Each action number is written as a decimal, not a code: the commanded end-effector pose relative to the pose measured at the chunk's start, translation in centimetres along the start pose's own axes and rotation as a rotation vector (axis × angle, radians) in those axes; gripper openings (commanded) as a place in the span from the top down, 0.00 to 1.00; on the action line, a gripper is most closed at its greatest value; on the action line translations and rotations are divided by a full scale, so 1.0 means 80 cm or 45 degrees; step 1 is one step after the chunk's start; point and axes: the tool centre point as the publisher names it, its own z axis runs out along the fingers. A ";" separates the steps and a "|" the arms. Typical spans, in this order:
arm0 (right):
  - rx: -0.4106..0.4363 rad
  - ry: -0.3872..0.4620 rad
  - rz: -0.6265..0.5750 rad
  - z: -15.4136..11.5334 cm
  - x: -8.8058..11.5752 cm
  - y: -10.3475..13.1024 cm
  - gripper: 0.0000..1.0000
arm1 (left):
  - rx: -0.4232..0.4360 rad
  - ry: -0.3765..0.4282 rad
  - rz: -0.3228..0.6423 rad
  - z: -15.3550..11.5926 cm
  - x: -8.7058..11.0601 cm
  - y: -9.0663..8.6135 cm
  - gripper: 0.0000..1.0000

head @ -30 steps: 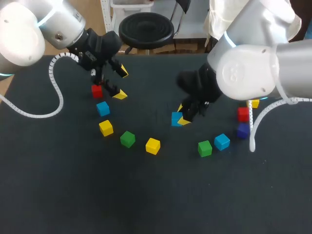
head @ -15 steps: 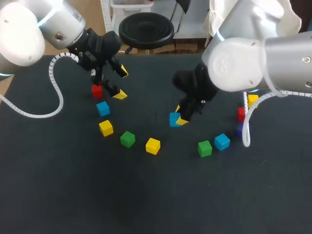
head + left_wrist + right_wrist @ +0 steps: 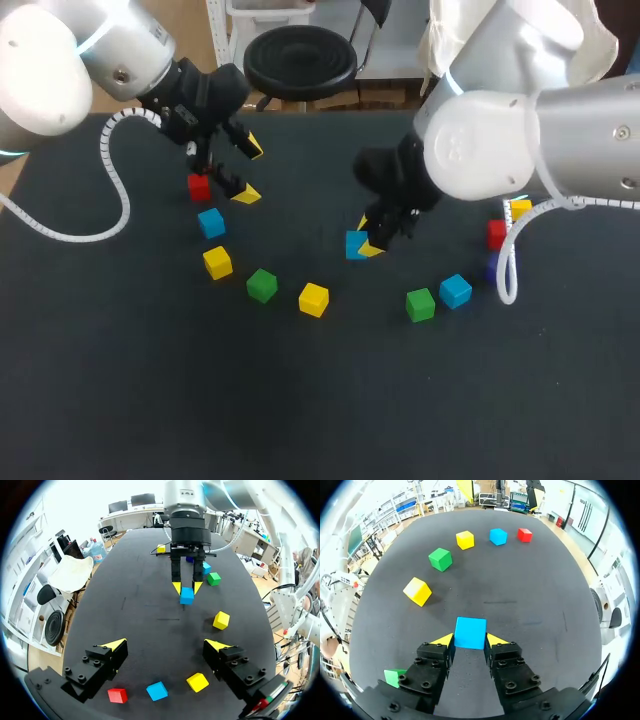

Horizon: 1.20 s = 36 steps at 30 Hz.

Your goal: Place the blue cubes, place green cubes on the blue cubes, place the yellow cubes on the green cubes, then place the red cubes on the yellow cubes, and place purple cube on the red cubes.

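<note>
My right gripper [image 3: 368,240] is shut on a blue cube [image 3: 355,245] near the table's middle; its yellow tips press both sides of the blue cube [image 3: 470,632] in the right wrist view. I cannot tell whether this cube touches the table. My left gripper [image 3: 248,171] hangs open at the back left, with nothing between its fingers [image 3: 115,644]. Just beside it lie a red cube [image 3: 199,186] and a second blue cube [image 3: 211,222]. In the left wrist view, the right gripper [image 3: 186,586] shows ahead with its blue cube [image 3: 186,595].
A curved row runs along the table: yellow cube [image 3: 217,262], green cube [image 3: 262,285], yellow cube [image 3: 313,299], green cube [image 3: 420,304], blue cube [image 3: 455,290]. At the right, behind my right arm, sit a red cube [image 3: 495,233], a yellow cube [image 3: 520,209] and a partly hidden purple cube [image 3: 492,266].
My right arm has shifted slightly to the left, carrying the blue cube with it. The left arm has stayed still.
</note>
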 end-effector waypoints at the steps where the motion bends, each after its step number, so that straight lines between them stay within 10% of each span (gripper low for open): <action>1: 0.012 -0.006 -0.001 0.001 0.002 0.007 1.00 | -0.001 0.000 0.001 0.000 0.000 -0.001 0.00; 36: -0.022 -0.012 -0.041 0.010 0.002 -0.028 1.00 | -0.001 0.000 0.001 0.000 0.000 -0.001 0.00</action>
